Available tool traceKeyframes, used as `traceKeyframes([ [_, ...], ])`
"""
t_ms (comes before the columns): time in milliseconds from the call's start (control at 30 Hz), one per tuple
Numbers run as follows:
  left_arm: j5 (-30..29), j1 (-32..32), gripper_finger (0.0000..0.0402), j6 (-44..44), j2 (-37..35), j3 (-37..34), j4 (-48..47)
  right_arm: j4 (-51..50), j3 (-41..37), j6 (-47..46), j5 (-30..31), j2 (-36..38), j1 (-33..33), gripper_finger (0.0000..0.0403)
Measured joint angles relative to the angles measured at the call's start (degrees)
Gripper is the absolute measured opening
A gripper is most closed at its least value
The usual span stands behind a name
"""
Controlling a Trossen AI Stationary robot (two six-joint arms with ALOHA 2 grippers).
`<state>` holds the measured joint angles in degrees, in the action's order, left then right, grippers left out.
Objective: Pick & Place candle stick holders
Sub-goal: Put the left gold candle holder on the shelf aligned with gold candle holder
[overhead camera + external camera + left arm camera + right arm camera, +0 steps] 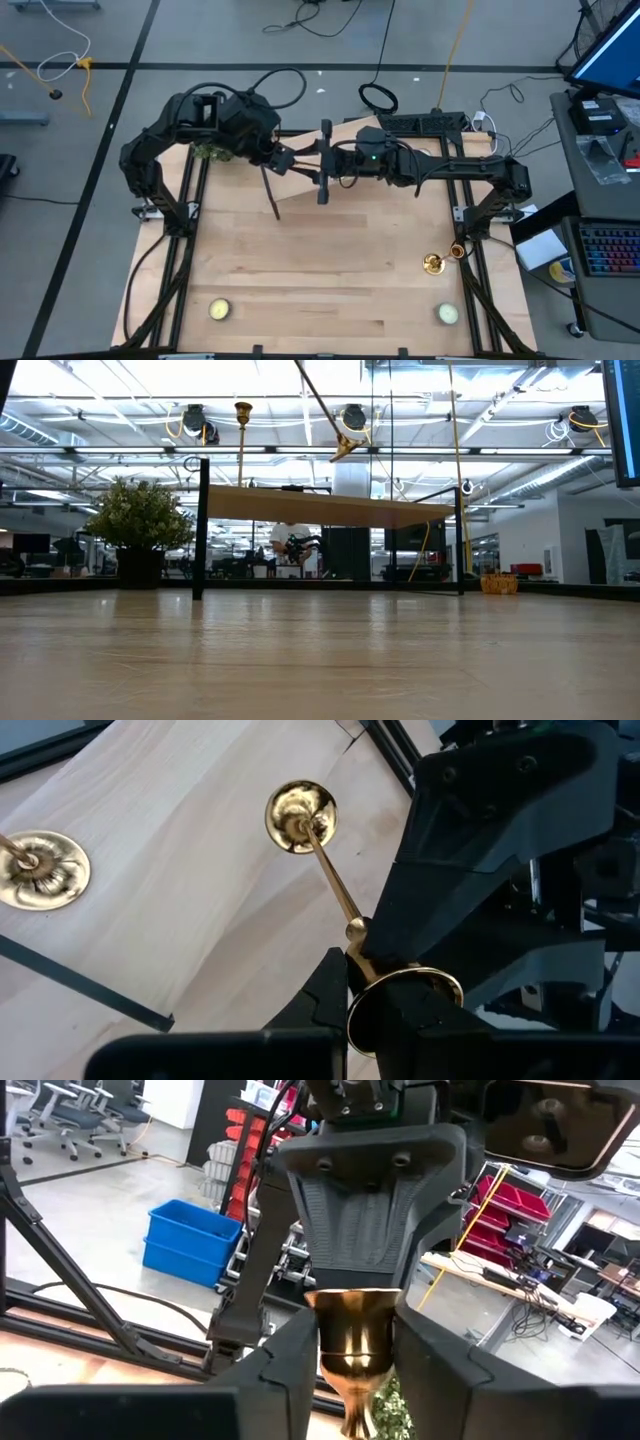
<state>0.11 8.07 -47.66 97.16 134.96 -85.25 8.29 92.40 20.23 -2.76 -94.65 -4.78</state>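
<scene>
1. The pale wooden surface [300, 250] was the biggest thing in shot. Both dark arms met above its back edge, around the middle, right over the slanted wooden shelf.
2. The left gripper [375, 1007] was clamped shut on the wide round end of a shiny gold metal candle stick holder [330, 870].
3. The right gripper [352, 1370] sat right beside the left one. Its two fingers were either side of the flared gold part and looked pressed up against it, so I'd call that a grip, though not a firm one yet.
4. The bit that matters is the holder's long axis. The slim stem ran straight out from the left gripper, slanting down toward the surface, with the far end free. The right gripper came at it crosswise at the end nearest the left gripper, so both were on the same end, practically touching. My guess is it was a handover, and the left has to let go without the stem swinging.
5. Two more small gold candlesticks [433, 263] sat close together near the front right of the surface, on the right arm's side.
6. A pale yellow tealight disc [220, 310] lay front left, and a whitish tealight disc [446, 314] front right.
</scene>
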Motion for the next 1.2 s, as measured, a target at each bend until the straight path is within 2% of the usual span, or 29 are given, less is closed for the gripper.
traceKeyframes([
  [233, -0.3, -0.3, 0.0016, 0.0, -0.1, 0.0, -0.6, 0.1, 0.0, 0.0, -0.1, 0.2, 0.0, 0.0075],
  [433, -0.3, -0.3, 0.0016, 0.2, -0.1, 0.0, -0.5, 0.1, 0.0, 0.0, -0.2, 0.2, 0.0, 0.0065],
  [567, -0.2, -0.3, 0.0016, 0.0, -0.1, 0.0, -0.5, -0.5, 0.0, 0.9, 0.1, 0.2, 0.0, 0.0083],
  [800, 0.8, -0.5, 0.0016, 0.0, 0.1, 0.0, 1.0, -3.6, -0.1, 1.7, 0.3, -0.1, 0.0, 0.017],
  [900, 1.2, -0.5, 0.0016, 0.1, 0.1, 0.0, 1.4, -3.1, -0.1, 1.9, 0.2, -0.1, 0.0, 0.0194],
  [1033, 1.1, -0.5, 0.0016, 0.2, 0.1, 0.0, 1.1, -3.0, -0.1, 2.7, 1.5, -0.1, 0.0, 0.0192],
  [1200, 0.9, -0.5, 0.0016, 0.2, 0.1, 0.0, 1.5, -2.5, -0.1, 3.1, 1.6, -0.1, 0.0, 0.0163],
])
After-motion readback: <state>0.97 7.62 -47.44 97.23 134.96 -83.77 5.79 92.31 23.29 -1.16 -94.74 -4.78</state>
